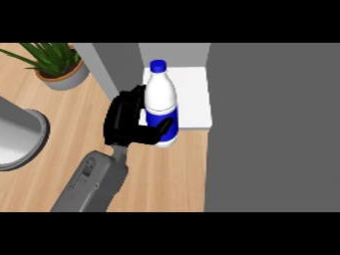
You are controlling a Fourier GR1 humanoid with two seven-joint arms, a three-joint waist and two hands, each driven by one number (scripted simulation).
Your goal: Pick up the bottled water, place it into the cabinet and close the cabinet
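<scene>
The water bottle (160,94) is white with a blue cap and a blue label, and it stands upright. My left hand (125,119) is shut on it from the left, with the thumb across the label's front and the fingers along its far left side. The bottle is at the front edge of the cabinet's white shelf (193,99), and its base shows just over the wooden counter (165,179). I cannot tell whether the base rests on anything. The cabinet is open, with a grey wall (117,64) left of the shelf. My right hand is out of view.
A large dark grey panel (283,129), likely the cabinet's door or side, fills the right of the view. A tall grey cylinder (10,134) stands at the left edge. A potted plant (58,67) sits at the back left.
</scene>
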